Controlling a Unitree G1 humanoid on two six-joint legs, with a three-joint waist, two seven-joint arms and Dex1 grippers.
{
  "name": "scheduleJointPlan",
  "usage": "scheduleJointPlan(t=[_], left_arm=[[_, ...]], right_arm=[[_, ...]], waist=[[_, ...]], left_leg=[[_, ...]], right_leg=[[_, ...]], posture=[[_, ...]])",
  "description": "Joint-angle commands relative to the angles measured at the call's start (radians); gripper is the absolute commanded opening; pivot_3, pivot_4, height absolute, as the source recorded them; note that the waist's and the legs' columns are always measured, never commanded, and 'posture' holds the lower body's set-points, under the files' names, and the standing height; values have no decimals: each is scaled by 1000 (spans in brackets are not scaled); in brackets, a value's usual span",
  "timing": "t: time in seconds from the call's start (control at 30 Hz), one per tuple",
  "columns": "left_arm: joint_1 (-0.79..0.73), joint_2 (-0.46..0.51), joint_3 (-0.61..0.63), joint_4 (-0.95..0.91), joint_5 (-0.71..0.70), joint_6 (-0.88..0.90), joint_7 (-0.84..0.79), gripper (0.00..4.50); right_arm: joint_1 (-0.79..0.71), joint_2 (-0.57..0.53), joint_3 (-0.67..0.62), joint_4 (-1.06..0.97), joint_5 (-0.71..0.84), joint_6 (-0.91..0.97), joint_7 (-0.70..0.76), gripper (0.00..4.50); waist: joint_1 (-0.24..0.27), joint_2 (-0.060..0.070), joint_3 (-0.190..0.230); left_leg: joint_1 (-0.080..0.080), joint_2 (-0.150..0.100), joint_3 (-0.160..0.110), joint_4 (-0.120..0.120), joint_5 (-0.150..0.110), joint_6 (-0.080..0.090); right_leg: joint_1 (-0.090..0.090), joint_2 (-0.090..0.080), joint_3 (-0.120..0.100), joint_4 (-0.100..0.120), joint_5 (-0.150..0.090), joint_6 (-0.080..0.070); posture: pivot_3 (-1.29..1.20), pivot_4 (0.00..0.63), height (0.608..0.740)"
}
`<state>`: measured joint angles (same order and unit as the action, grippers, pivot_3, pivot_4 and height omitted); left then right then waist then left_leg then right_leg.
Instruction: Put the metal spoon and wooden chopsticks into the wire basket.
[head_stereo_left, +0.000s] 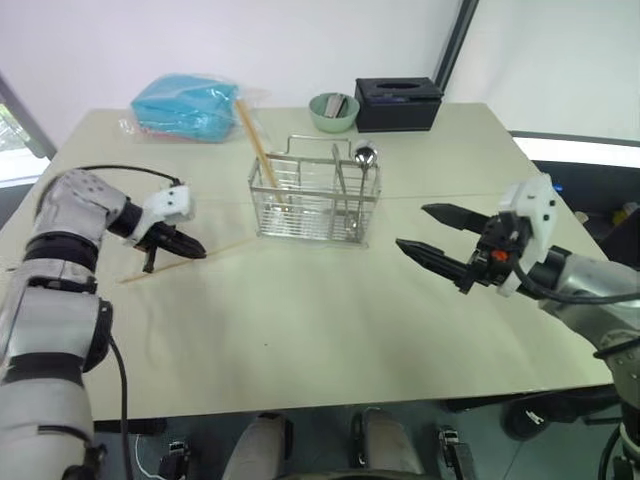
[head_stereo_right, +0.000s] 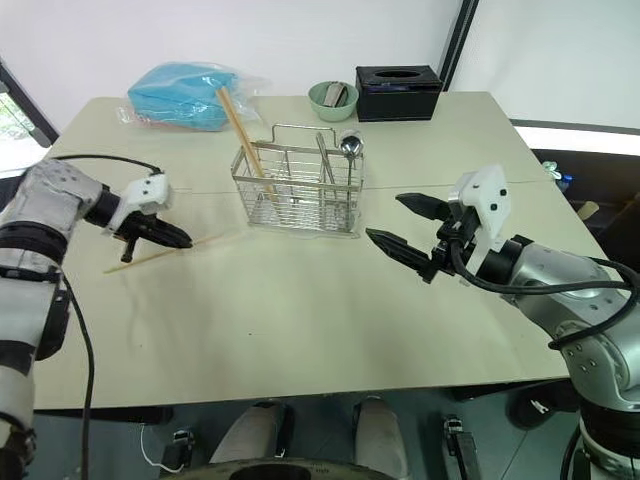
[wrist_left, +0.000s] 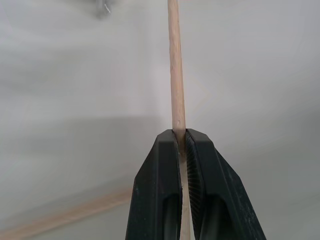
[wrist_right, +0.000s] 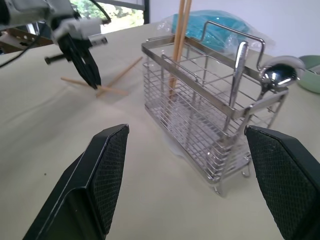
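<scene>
My left gripper (head_stereo_left: 198, 251) is shut on one of the wooden chopsticks (wrist_left: 175, 75) just above the table, left of the wire basket (head_stereo_left: 315, 205). That stick runs out past the fingertips (wrist_left: 170, 142). Another chopstick (wrist_left: 65, 215) lies on the table close beside it. Two more chopsticks (head_stereo_left: 255, 140) lean in the basket's left compartment. The metal spoon (head_stereo_left: 365, 155) stands bowl-up in the basket's right compartment. My right gripper (head_stereo_left: 412, 226) hovers open and holding nothing, to the right of the basket, pointing toward it.
A small green bowl (head_stereo_left: 333, 112) and a black box (head_stereo_left: 398, 103) stand behind the basket. A blue plastic-wrapped bundle (head_stereo_left: 185, 105) lies at the back left. The pale table (head_stereo_left: 300, 330) has free room in front of the basket.
</scene>
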<state>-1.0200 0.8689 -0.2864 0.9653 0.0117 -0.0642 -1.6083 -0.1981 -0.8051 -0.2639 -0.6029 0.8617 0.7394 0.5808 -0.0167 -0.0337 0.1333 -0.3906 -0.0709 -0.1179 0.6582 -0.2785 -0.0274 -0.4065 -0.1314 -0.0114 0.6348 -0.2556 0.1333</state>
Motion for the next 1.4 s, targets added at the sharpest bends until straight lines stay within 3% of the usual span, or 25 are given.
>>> scheduleJointPlan(t=[0.03, 0.17, 0.33, 0.43, 0.53, 0.6, 0.8, 1.03, 1.4], left_arm=[[97, 156, -27, -340, -272, 204, -6, 48], [252, 365, 19, -631, -481, 345, -6, 48], [362, 494, 158, -811, -650, 415, -6, 48], [225, 374, 254, -793, -730, 568, 92, 48], [44, 158, 321, -702, -737, 637, 344, 48], [-27, 6, 366, -639, -705, 624, 524, 48], [-91, -295, 443, -534, -616, 471, 813, 48], [-150, -441, 464, -378, -550, 358, 903, 48], [-2, -539, 411, -370, -423, 243, 880, 48]], right_arm=[[-17, -7, -13, 0, -13, -25, 24, 3830], [-22, -10, -10, 19, -29, -30, 47, 3830], [-46, -13, -3, 54, -50, -36, 77, 3830], [-73, -6, 7, 72, -60, -36, 84, 3830], [-90, 1, 18, 74, -68, -38, 88, 3830], [-90, 2, 19, 63, -64, -36, 92, 3830], [-88, 3, 18, 49, -61, -32, 85, 3830], [-65, 6, 7, 16, -47, -19, 56, 3830], [-38, -2, -40, -20, -17, 14, 16, 3830]], waist=[[-5, 1, 1], [-5, 2, 1], [10, 6, 4], [22, 7, 4], [40, 5, 3], [35, 2, 0], [18, 3, 0], [9, 3, 0], [10, 3, 0]], left_leg=[[0, 0, 0, 0, 0, 0], [0, 0, 0, -1, 0, 0], [1, 0, 0, 0, 0, 0], [1, 0, -1, 2, 0, 0], [0, -1, -5, 6, 0, 1], [1, -1, -7, 7, 0, 1], [0, -1, -8, 5, 0, 0], [-1, -2, -7, 5, 0, 0], [-1, -2, -7, 5, 0, 0]], right_leg=[[0, 0, 0, 0, 0, 0], [-1, 0, 1, 0, 0, 0], [0, 0, 1, -1, -1, -2], [0, 0, 0, -2, -2, -4], [3, 3, -2, -3, -2, -3], [6, 4, -2, -3, -1, 0], [5, 4, -1, -2, -1, 1], [4, 3, 0, -3, -1, 1], [4, 2, 0, -3, 0, 1]], posture=[[0, 150, 654], [0, 150, 654], [0, 150, 654], [0, 150, 654], [0, 150, 654], [0, 150, 654], [0, 150, 654], [0, 150, 654], [0, 150, 654]])
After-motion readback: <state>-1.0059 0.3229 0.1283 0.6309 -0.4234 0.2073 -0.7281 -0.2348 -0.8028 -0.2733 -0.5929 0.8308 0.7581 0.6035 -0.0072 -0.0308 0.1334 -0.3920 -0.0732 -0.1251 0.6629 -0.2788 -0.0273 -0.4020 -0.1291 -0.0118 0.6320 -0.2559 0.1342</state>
